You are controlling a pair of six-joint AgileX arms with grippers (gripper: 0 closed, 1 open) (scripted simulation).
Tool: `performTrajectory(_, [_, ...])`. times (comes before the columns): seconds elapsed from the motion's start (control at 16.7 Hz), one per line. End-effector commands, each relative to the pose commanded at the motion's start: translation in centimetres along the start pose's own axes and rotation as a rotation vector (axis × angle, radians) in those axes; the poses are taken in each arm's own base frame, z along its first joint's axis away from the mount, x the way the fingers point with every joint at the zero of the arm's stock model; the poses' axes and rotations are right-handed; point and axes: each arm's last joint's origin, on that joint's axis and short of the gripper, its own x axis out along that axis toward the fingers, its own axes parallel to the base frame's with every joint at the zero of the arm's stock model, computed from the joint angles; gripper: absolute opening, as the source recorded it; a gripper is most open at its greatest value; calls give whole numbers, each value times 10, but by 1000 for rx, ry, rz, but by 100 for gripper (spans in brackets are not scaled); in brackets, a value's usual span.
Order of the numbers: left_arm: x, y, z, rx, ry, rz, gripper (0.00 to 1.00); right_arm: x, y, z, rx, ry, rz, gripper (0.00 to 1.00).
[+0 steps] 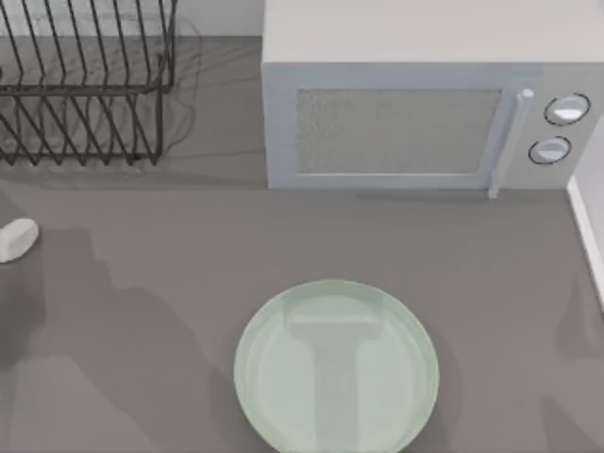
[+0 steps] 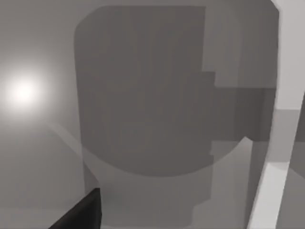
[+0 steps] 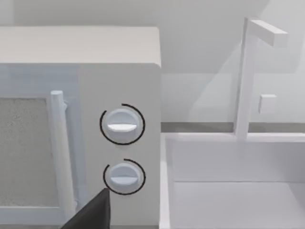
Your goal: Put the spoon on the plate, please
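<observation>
Plate (image 1: 336, 368) at table's front centre; white object (image 1: 17, 239) at left edge, possibly spoon. Pincer states: cannot tell.

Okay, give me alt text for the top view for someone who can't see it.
A large pale mint-green plate sits on a grey table near the front edge, with nothing on it. Behind it stands a white microwave, with a black wire dish rack at the back left and a small white object at the left edge.
</observation>
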Motion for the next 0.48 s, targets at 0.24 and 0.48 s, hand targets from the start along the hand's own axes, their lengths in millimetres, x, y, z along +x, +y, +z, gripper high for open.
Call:
performTrajectory(0.24, [0,0,0,0,0,0,77,0,0,0,0,0,0,100])
performTrajectory(0.48, [0,0,0,0,0,0,47,0,0,0,0,0,0,100])
